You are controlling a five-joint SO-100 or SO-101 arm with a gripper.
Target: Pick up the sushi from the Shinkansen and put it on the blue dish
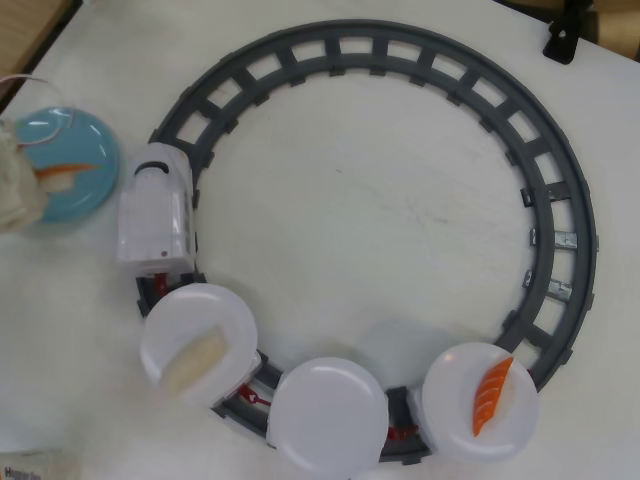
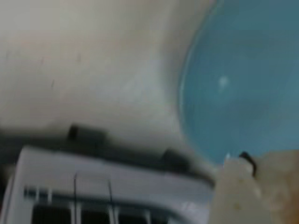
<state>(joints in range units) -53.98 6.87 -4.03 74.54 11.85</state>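
Pale tool point(image 1: 18, 185), grip unclear, with sushi point(image 1: 62, 174) at its tip over the blue dish point(image 1: 92, 150); lifting carelessly could drag it off.

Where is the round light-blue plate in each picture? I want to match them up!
Overhead view: the round light-blue shallow plate sits at the far left edge, left of the white plastic toy bullet train.
Wrist view: the plate fills the upper right, very blurry.
Shared landmark: the white train, which shows along the bottom of the wrist view too.
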